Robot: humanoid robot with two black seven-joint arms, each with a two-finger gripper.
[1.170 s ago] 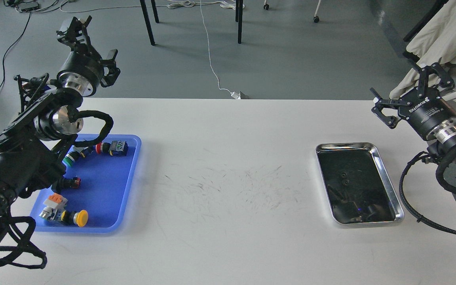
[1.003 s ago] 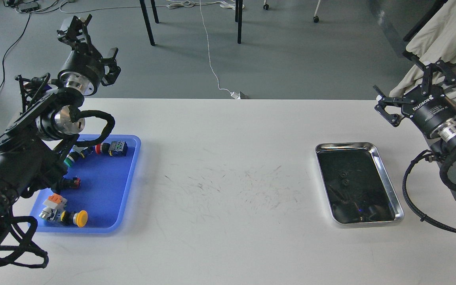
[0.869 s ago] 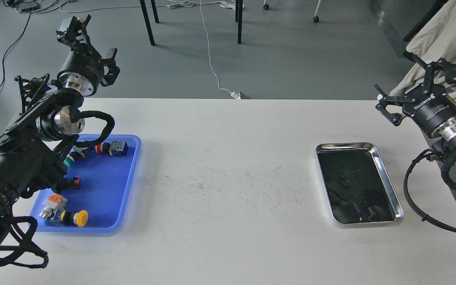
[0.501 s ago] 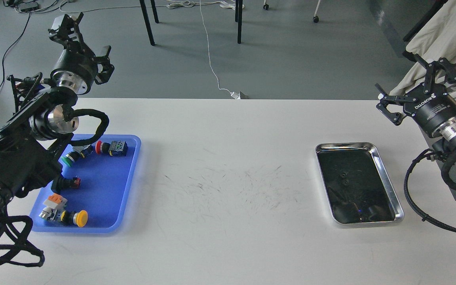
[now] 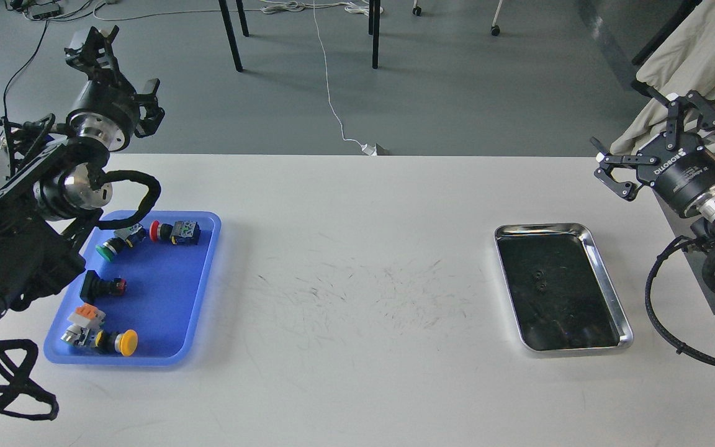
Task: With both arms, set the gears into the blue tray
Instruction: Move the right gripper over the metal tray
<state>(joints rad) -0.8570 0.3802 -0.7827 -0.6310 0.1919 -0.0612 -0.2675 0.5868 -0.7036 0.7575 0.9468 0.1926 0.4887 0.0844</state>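
Two tiny black gears (image 5: 539, 279) lie close together in the shiny silver tray (image 5: 606, 273) on the right of the white table. On the left stands the blue tray (image 5: 165, 298), which holds several coloured push-button switches and no gear. My left gripper (image 5: 118, 68) is raised beyond the table's far left edge, behind the blue tray, open and empty. Off the table's far right corner my right gripper (image 5: 652, 136) hangs open and empty, well apart from the silver tray.
Switches with green (image 5: 106, 249), red (image 5: 154, 231) and yellow (image 5: 126, 342) caps lie in the blue tray. A scuffed patch of table (image 5: 364, 292) lies between the trays. Chair legs and cables are on the floor behind; a cloth-draped chair (image 5: 686, 56) stands far right.
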